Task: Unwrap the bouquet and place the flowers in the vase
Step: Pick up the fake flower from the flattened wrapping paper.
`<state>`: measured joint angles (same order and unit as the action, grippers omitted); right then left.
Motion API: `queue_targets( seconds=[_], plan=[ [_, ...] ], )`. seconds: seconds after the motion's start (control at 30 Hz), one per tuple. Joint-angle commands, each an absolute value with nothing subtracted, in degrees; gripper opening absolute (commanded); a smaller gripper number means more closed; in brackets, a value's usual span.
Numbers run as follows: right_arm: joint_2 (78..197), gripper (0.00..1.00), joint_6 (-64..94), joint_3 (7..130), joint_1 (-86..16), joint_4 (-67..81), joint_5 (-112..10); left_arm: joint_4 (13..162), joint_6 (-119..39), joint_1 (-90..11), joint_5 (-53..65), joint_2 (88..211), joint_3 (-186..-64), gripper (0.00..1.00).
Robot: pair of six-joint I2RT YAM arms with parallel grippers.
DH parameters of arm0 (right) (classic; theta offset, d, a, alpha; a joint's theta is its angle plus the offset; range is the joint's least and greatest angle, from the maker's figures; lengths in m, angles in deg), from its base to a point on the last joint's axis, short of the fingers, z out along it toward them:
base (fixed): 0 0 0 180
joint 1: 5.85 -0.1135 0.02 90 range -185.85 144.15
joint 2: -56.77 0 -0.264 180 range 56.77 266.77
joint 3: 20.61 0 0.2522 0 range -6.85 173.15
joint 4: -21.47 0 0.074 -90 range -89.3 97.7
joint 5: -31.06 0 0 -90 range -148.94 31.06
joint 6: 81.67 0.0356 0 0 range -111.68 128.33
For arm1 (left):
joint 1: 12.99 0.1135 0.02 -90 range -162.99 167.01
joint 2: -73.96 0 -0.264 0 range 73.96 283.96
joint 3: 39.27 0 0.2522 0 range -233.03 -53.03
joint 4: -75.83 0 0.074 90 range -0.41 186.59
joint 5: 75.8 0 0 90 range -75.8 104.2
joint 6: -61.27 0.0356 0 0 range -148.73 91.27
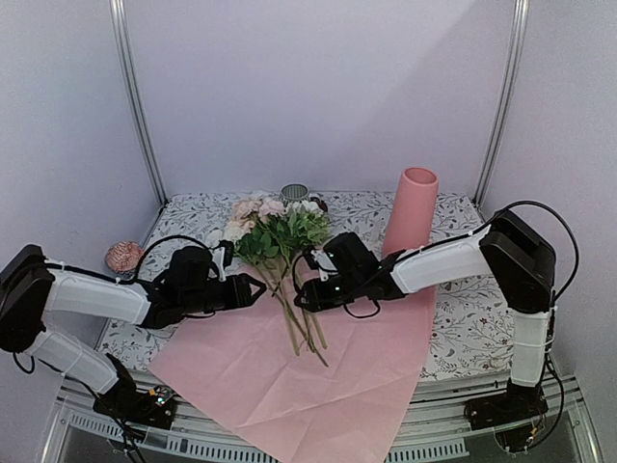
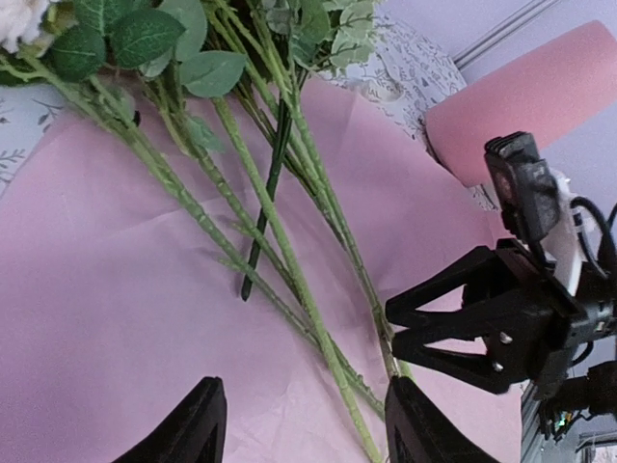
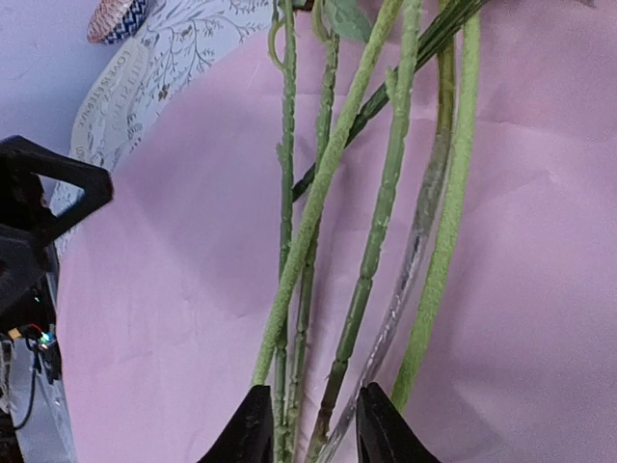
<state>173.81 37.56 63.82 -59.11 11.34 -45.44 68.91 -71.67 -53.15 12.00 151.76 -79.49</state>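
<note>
The flowers point(image 1: 275, 231), stems nearward, are threading the right gripper point(image 3: 310, 424) jaws, grasp unclear; the left gripper point(image 2: 304, 410) is gaping alongside.

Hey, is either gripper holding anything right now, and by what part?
Left gripper: nothing, jaws open. Right gripper straddles the flowers' lower stems; whether it grips them cannot be told.

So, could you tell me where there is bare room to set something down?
Bare: the near half of the pale pink paper sheet, in front of the green stem ends, and the floral tablecloth right of it, nearer than the tall pink cylinder vase. Crowded: the middle, where left hand and right hand flank the stems.
</note>
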Motion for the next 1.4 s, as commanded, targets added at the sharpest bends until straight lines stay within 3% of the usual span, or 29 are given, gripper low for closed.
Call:
queue_targets(
  seconds=[0.0, 0.57, 0.77, 0.87, 1.17, 1.23, 1.33, 1.37],
  plan=[
    [166.71, 0.43, 36.68, 61.66, -59.47, 12.37, -48.58, 64.81, -71.22, -52.51, 7.06, 157.35, -84.84, 0.59],
    [158.19, 0.43, 37.24, 52.84, -59.22, 14.60, -56.88, 58.97, -78.06, -52.45, -0.92, 179.34, -97.72, 0.43],
    [157.74, 0.43, 37.33, 51.68, -58.62, 15.15, -56.77, 58.29, -79.50, -52.41, -2.41, 182.17, -98.88, 0.40],
    [157.26, 0.42, 37.42, 50.77, -58.19, 15.84, -56.25, 57.97, -79.20, -52.35, -3.01, 182.75, -99.23, 0.31],
    [156.85, 0.41, 37.68, 49.93, -57.78, 16.49, -55.60, 57.98, -79.99, -52.36, -4.53, 185.39, -101.38, 0.29],
    [156.75, 0.41, 37.81, 49.69, -57.79, 16.60, -55.61, 57.45, -80.15, -52.27, -4.46, 185.42, -101.24, 0.22],
    [156.54, 0.41, 37.93, 49.38, -57.67, 16.66, -55.77, 57.28, -79.47, -52.19, -4.08, 184.27, -100.64, 0.01],
    [156.39, 0.41, 37.94, 49.27, -57.68, 16.65, -55.82, 58.08, -79.14, -52.21, -3.35, 183.43, -100.48, 0.00]
  ],
)
